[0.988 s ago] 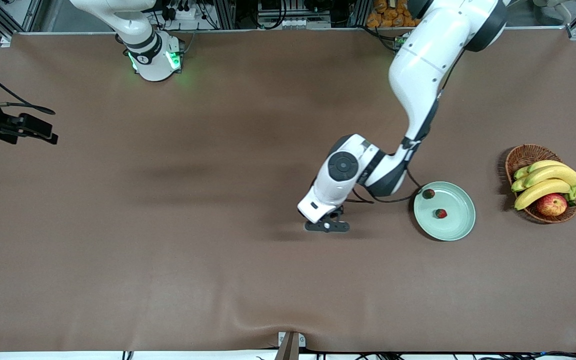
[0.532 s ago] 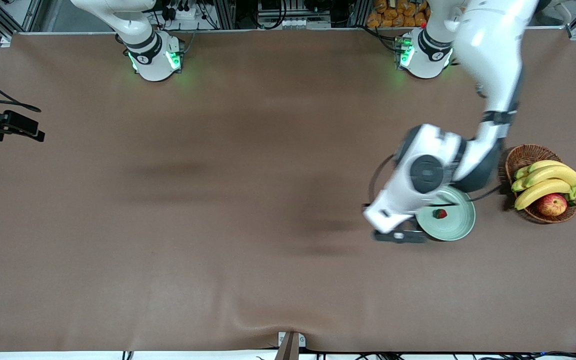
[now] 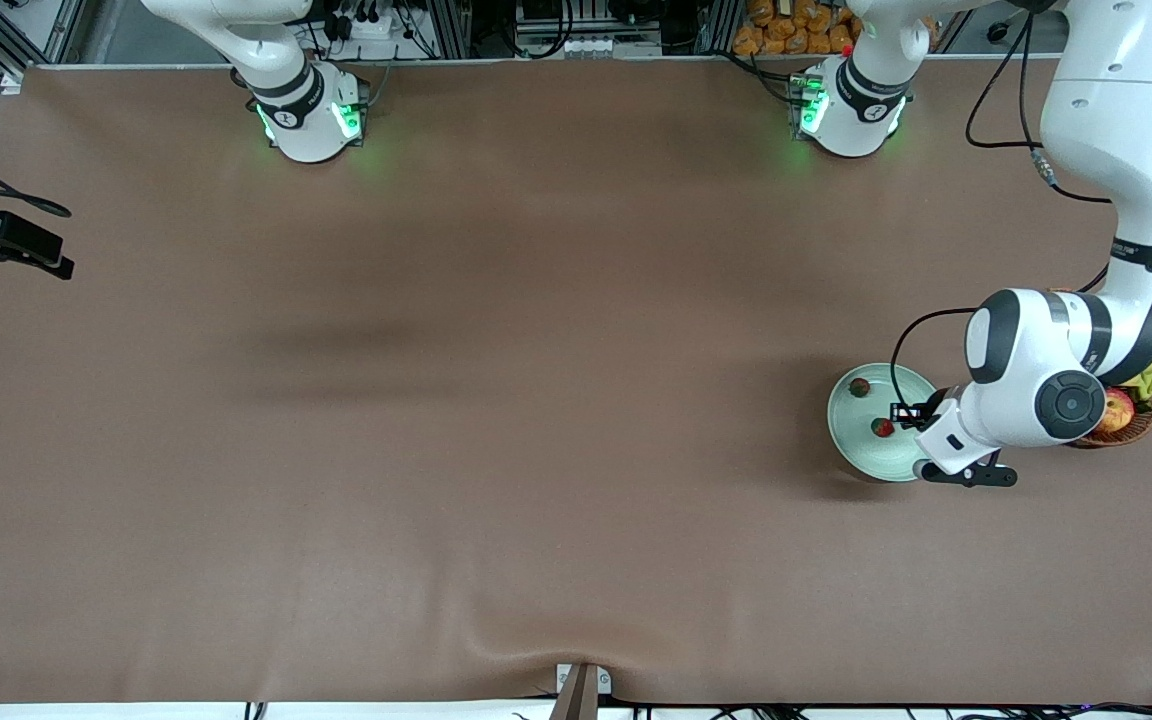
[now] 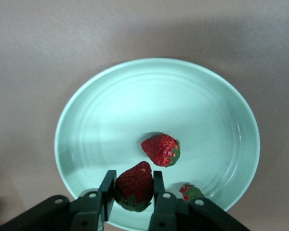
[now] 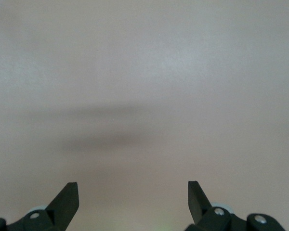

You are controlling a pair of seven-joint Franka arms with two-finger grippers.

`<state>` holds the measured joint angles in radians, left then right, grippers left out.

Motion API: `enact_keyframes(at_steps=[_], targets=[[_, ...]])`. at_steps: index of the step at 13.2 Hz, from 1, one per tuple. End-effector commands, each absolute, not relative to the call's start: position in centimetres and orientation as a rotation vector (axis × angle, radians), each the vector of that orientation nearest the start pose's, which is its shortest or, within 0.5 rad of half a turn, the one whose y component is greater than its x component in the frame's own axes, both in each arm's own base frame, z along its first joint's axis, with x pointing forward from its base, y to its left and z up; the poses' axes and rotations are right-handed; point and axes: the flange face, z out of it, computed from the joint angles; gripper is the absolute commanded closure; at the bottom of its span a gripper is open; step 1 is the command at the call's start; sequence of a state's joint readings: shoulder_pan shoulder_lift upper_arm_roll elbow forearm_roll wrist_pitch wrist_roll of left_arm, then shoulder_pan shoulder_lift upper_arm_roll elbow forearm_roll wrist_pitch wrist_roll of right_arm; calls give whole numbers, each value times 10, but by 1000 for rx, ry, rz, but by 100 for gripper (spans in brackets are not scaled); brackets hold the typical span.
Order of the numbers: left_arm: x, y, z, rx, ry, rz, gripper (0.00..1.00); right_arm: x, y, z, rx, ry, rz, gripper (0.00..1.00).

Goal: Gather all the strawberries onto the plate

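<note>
Plate (image 3: 851,445) toward the left arm's end of the table, holding two loose berries: red strawberry (image 3: 882,427) near the middle, darker strawberry (image 3: 859,386) by the rim, farther from the front camera. Just beside it, basket (image 3: 1126,432) with an apple (image 3: 1116,410) and bananas (image 3: 1151,380), mostly hidden by the arm. Left gripper (image 4: 132,180) over the plate, fingers (image 4: 107,185) clamped on a third strawberry (image 4: 135,187). Right gripper (image 5: 132,187) spread wide over bare table (image 3: 496,300), empty, waiting. A second ago, left gripper low near the table's middle, well apart from the plate; since then carried across. Both plated berries unmoved.
</note>
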<state>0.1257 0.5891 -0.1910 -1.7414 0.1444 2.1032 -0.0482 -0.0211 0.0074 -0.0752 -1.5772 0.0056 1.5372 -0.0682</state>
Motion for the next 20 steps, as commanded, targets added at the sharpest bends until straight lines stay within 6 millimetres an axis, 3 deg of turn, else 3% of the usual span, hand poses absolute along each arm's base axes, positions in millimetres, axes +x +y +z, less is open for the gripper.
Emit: enact_keyframes(at_steps=[1, 3, 4, 7, 10, 14, 17, 20], targets=[[641, -26, 231, -3088, 128, 315, 0, 548, -52, 621, -3117, 38, 38, 0], [644, -25, 245, -3086, 118, 294, 0, 549, -52, 622, -3118, 45, 21, 0], [647, -26, 261, -3085, 116, 252, 0, 551, -51, 622, -3119, 46, 9, 0], [671, -21, 333, -3081, 93, 123, 0, 552, -44, 622, -3121, 29, 2, 0], [685, -11, 431, -3080, 42, 29, 0, 554, -46, 626, -3122, 34, -12, 0], [660, -18, 520, -3095, 25, -84, 0, 553, -44, 626, -3122, 26, -7, 0], [631, -26, 563, -3106, 27, -47, 0, 553, -44, 625, -3122, 26, 0, 0], [610, -32, 587, -3171, 10, -15, 0, 553, -42, 626, -3120, 26, -5, 0]])
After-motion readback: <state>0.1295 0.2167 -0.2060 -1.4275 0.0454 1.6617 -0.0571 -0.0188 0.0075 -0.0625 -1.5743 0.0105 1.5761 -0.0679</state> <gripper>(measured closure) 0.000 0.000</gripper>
